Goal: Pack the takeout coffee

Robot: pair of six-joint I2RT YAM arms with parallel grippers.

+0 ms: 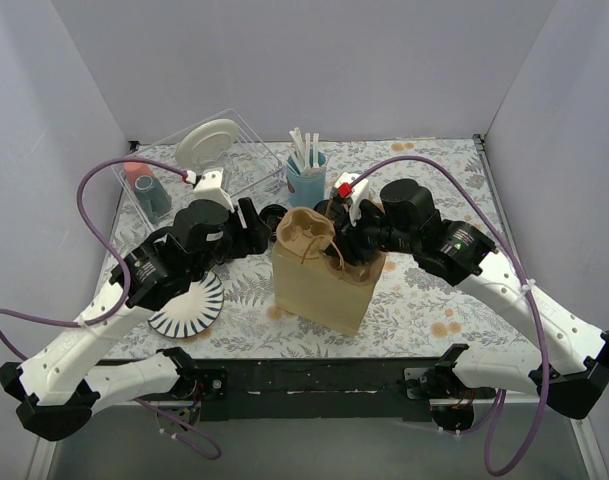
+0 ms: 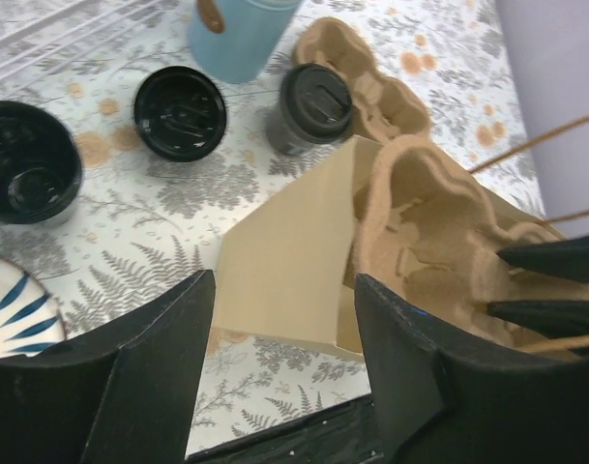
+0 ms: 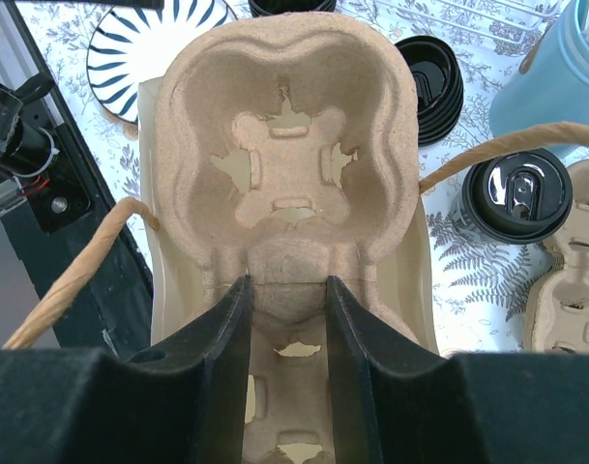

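Note:
The takeout coffee (image 2: pixel 313 101), a small black cup with a black sip lid, stands on the table behind the brown paper bag (image 1: pixel 324 282); it also shows in the right wrist view (image 3: pixel 518 193). A pulp cup carrier (image 3: pixel 289 126) sits in the bag's open mouth. My right gripper (image 3: pixel 288 285) is shut on the carrier's middle ridge, above the bag (image 1: pixel 336 245). My left gripper (image 2: pixel 282 290) is open and empty, beside the bag's left side (image 1: pixel 262 222). The bag's string handles (image 3: pixel 72 275) hang loose.
A lidless black cup (image 2: pixel 23 159) and a separate black lid (image 2: pixel 180 111) sit left of the coffee. A light blue cup (image 1: pixel 306 178) with white sticks stands behind. A second pulp carrier (image 2: pixel 367 72) lies by the coffee. A striped plate (image 1: pixel 187 305) lies front left, a clear rack (image 1: pixel 199 160) back left.

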